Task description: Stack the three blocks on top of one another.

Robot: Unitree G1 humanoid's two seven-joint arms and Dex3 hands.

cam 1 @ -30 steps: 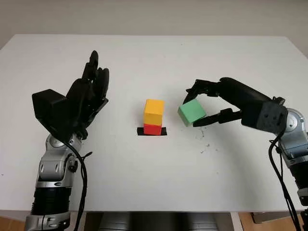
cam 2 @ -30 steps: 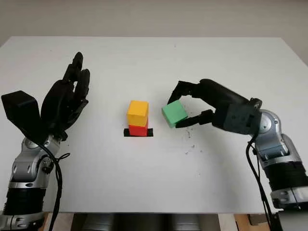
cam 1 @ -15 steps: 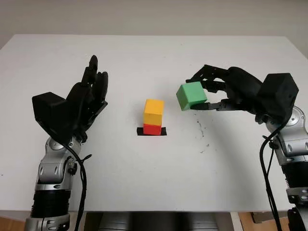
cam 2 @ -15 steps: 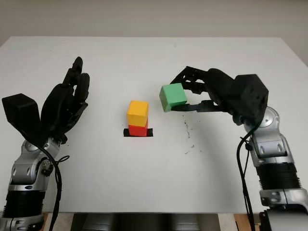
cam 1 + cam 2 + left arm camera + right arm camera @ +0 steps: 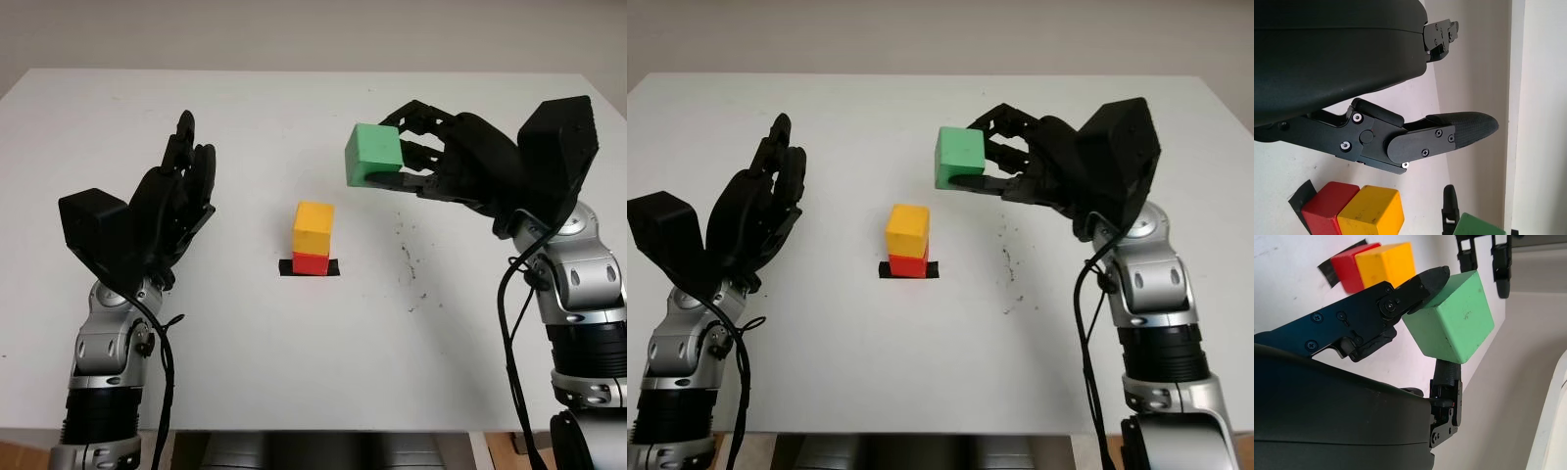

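Observation:
A yellow block sits on a red block, which stands on a black tape mark in the middle of the white table. My right hand is shut on a green block, held in the air up and to the right of the two-block stack. In the right wrist view the green block is pinched between the fingers, with the yellow block and red block beyond. My left hand is open, raised above the table left of the stack.
The white table reaches a far edge near a pale wall. Small dark specks mark the surface to the right of the stack.
My right hand has lifted the green block higher and carried it left toward the stack. My left hand has barely moved.

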